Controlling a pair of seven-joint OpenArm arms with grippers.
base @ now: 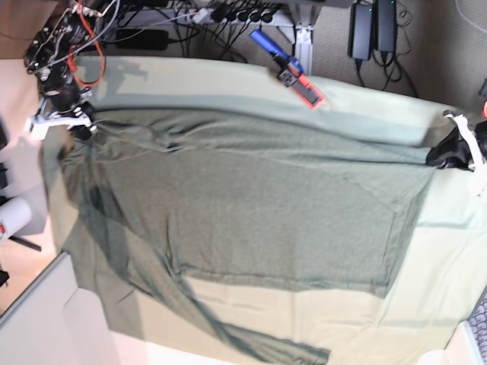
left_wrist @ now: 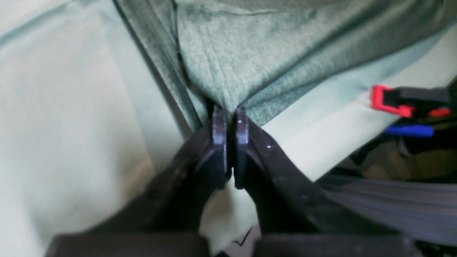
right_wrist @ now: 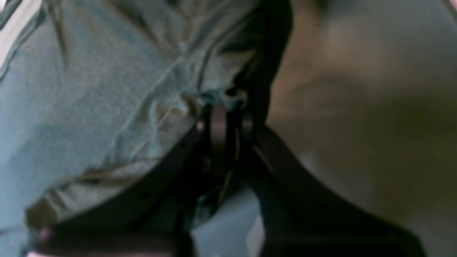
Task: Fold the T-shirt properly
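Observation:
The dark olive T-shirt (base: 251,198) is stretched wide across the mint table cloth (base: 434,289), with one long sleeve (base: 251,338) trailing toward the front edge. My left gripper (base: 443,154) is at the right edge in the base view. In the left wrist view it (left_wrist: 231,114) is shut on a pinched corner of the shirt (left_wrist: 250,53). My right gripper (base: 80,122) is at the far left in the base view. In the right wrist view it (right_wrist: 228,107) is shut on bunched shirt fabric (right_wrist: 89,107), lifted off the cloth.
A red, black and blue clamp (base: 293,76) grips the cloth at the table's back edge and shows in the left wrist view (left_wrist: 392,101). Cables and power strips (base: 213,15) lie behind the table. A white roll (base: 11,217) stands off the left side.

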